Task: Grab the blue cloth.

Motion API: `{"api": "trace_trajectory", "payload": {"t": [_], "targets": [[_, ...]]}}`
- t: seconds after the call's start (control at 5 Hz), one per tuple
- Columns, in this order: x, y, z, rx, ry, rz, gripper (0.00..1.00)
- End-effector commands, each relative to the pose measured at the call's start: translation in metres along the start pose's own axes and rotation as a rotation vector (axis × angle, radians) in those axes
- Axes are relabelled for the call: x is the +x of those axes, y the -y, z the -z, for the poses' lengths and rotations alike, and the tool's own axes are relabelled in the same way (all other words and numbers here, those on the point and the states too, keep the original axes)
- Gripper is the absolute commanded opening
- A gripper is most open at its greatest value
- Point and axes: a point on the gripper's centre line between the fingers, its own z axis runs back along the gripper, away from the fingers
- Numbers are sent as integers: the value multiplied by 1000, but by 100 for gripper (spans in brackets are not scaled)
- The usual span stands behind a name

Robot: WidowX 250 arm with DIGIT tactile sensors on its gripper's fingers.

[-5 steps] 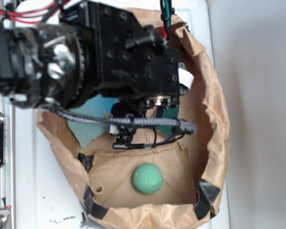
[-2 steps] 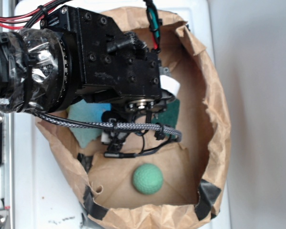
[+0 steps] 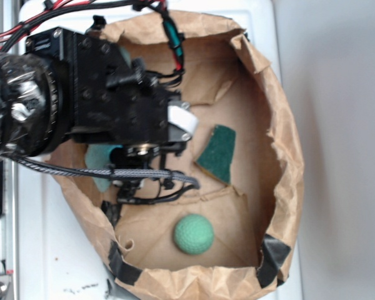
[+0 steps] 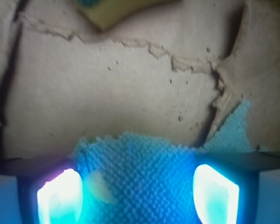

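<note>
Setting, exterior view: white tabletop under a torn brown paper bag laid open like a shallow bowl, its rim patched with black tape at 5 and 7 o'clock.

Arm, exterior view: the black wrist block fills the 9 to 11 o'clock part of the bag, and the gripper points down at roughly 8 o'clock; from here I cannot tell how its jaws stand.

Blue cloth, exterior view: only a sliver of the blue cloth shows, at 8 o'clock beneath the arm; the rest is hidden by it.

Other things, exterior view: a dark green sponge lies near the bag's middle toward 3 o'clock, and a green ball sits at 6 o'clock, both well apart from the cloth.

Gripper, wrist view: the two fingers are spread apart at 7 and 5 o'clock, glowing blue-white, with nothing clamped.

Blue cloth, wrist view: the terry weave fills the gap between the fingers, from 6 o'clock up to the middle, on bare brown paper.

Progress: the gripper looks lined up over the cloth; lowering, closing and lifting seem left to do.
</note>
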Motion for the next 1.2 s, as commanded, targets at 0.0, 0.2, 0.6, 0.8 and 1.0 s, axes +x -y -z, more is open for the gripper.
{"api": "trace_trajectory", "payload": {"t": [0.0,0.2,0.6,0.8,1.0], "targets": [[12,-1,-1,34,41,-20,0],[13,-7,3,43,56,-38,0],[22,-12,-10,25,67,-35,0],[29,-13,-38,-12,70,-50,0],[33,-8,-69,-30,94,-76,0]]}}
